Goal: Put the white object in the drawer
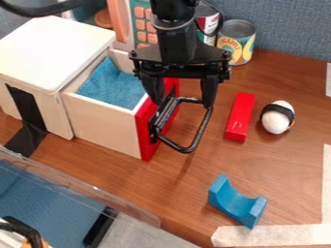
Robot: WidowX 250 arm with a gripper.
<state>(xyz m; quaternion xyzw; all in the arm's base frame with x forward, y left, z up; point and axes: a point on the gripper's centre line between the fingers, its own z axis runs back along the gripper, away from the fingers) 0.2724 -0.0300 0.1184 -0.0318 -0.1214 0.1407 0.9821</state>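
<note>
At the handle (202, 128) of the open drawer (146, 133), the gripper (182, 104) hangs with its fingers well apart. Best lift it straight up (a snag could drag the drawer) before crossing to the white object (276, 121), on the table (284, 167) beside the red block (240, 116).

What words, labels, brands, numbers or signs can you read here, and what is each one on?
"APPLE": on the yellow label of the can at the back, right of the arm; it may be part of a longer word.
Red-and-white can behind the arm: partly hidden, its print too small to read.
Keypad with orange buttons: no number or sign that I can make out.
</note>
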